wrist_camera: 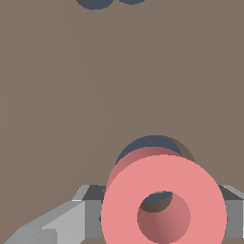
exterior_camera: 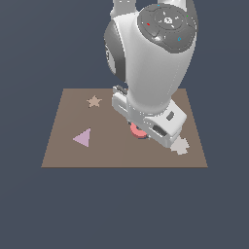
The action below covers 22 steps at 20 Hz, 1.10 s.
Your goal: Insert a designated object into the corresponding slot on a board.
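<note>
The salmon-red ring (wrist_camera: pixel 125 209) fills the near part of the wrist view, held between my grey fingers (wrist_camera: pixel 88 209). My gripper (wrist_camera: pixel 164 215) is shut on it. Just behind the ring, a dark curved edge of the slot (wrist_camera: pixel 145 144) shows in the brown board (wrist_camera: pixel 71 95), and more dark shows through the ring's hole. The ring hangs slightly offset from the slot and seems tilted. In the exterior view the ring (exterior_camera: pixel 137 130) peeks out under the white hand near the board's (exterior_camera: pixel 63 151) middle. The gripper (exterior_camera: pixel 141 129) itself is plain to see there, except for its fingertips.
A tan star (exterior_camera: pixel 94 101) and a pink triangle (exterior_camera: pixel 83 137) lie on the board toward the exterior view's left. A pale cross (exterior_camera: pixel 180 146) sits beside the hand on the right. Another dark cut-out (wrist_camera: pixel 95 4) shows at the wrist picture's edge.
</note>
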Each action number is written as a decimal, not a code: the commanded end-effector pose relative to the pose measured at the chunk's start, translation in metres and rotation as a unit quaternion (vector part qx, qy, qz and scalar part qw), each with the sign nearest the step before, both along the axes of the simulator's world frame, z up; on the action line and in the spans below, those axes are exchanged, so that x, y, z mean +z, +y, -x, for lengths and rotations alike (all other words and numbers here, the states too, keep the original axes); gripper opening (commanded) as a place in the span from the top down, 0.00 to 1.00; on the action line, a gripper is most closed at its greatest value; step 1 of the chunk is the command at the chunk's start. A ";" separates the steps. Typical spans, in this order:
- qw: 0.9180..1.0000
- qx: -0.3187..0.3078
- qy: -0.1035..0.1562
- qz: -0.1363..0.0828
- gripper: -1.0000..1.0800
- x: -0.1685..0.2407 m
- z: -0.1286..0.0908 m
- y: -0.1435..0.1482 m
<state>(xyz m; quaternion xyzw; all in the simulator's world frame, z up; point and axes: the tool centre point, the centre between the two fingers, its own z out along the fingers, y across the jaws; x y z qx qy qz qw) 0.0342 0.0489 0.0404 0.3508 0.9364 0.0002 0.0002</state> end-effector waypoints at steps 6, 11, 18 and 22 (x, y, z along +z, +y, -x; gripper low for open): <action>0.999 0.040 0.000 0.000 1.00 0.000 0.001 0.007; 0.999 0.039 0.000 0.000 1.00 -0.002 0.001 0.007; 0.999 0.041 0.000 0.000 0.04 -0.010 0.001 0.007; 0.999 0.041 0.000 0.000 0.04 -0.010 0.001 0.007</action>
